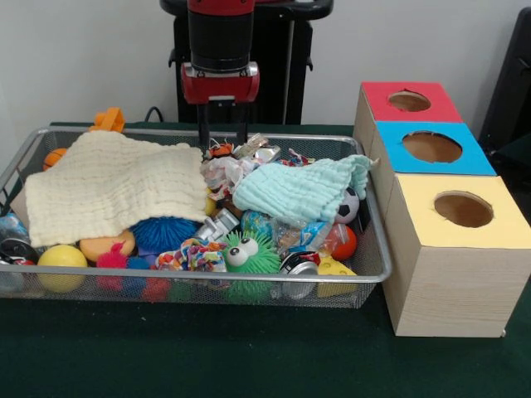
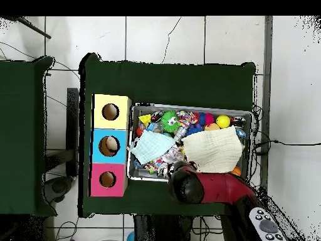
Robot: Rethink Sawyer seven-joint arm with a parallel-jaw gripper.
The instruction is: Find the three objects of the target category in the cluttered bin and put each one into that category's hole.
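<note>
A wire mesh bin point(image 1: 191, 282) holds a pile of toys, wrappers and cans. A cream cloth point(image 1: 116, 186) covers its left part and a mint cloth point(image 1: 303, 191) lies right of the middle. My gripper point(image 1: 222, 137) hangs over the bin's back edge, open, with a small orange and black item point(image 1: 220, 150) just below its tips. Three wooden boxes stand right of the bin, with a red-topped hole point(image 1: 409, 101), a blue-topped hole point(image 1: 431, 147) and a yellow-topped hole point(image 1: 463, 209). In the overhead view the arm point(image 2: 188, 187) hides the gripper.
Along the bin's front lie a yellow ball point(image 1: 60, 261), a blue spiky ball point(image 1: 162, 234), a green furry ball with eyes point(image 1: 249, 253), a can point(image 1: 299, 264) and a red ball point(image 1: 342, 242). A small soccer ball point(image 1: 348, 206) peeks from under the mint cloth.
</note>
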